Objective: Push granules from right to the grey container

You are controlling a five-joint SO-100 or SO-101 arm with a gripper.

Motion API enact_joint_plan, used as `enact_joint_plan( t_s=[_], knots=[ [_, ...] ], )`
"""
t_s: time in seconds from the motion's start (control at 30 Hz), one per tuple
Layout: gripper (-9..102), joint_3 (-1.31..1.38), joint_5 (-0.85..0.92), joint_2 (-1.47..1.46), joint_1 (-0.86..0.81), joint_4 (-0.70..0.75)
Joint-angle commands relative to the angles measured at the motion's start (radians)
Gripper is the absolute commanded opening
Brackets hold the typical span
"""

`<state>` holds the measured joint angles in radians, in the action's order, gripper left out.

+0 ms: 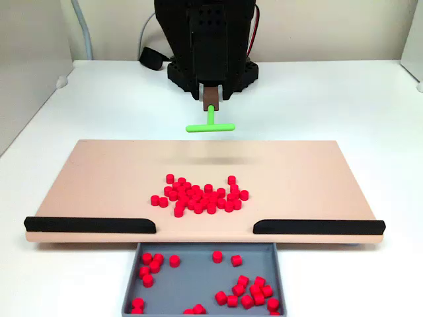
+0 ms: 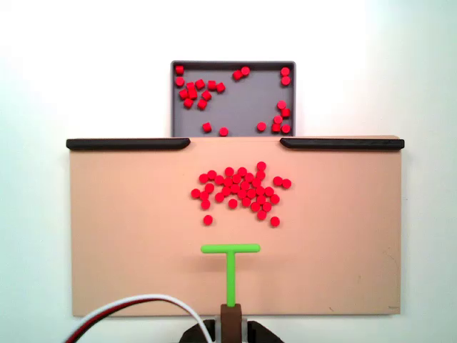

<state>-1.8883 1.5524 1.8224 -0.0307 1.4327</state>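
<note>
White worktop [image 1: 99, 99] carries a beige board [image 2: 128, 271] with two black strips [image 2: 128, 143]. The end effector [image 2: 230, 314] grips the stem of a green T-shaped pusher [image 2: 230, 261], held above the board. Ahead of its crossbar, the granules [image 2: 243, 189] cluster mid-board; beyond them, past the gap between the strips, the grey container [image 2: 235, 100] holds more.

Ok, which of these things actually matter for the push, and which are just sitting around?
In play:
- granules piled mid-board, more already in the tray
- grey container beyond the gap between the strips
- green T-shaped pusher on the arm
- beige board
- black strips

Bystanders:
- red and white cables
- white table
</note>
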Motion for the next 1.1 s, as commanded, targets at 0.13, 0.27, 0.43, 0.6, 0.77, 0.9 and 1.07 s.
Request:
enact_joint_plan(
  t_s=[0.13, 0.27, 0.43, 0.6, 0.77, 0.9, 1.07],
  knots=[
    [0, 0.023, 0.025, 0.034, -0.043, 0.005],
    [0, 0.023, 0.021, 0.034, -0.040, 0.005],
    [0, 0.023, 0.005, 0.035, -0.032, 0.005],
    [0, 0.023, -0.011, 0.035, -0.028, 0.005],
    [0, 0.023, -0.031, 0.046, -0.014, 0.005],
    [0, 0.023, -0.040, 0.060, -0.009, 0.005],
    [0, 0.023, -0.048, 0.072, -0.009, 0.005]
  ],
)
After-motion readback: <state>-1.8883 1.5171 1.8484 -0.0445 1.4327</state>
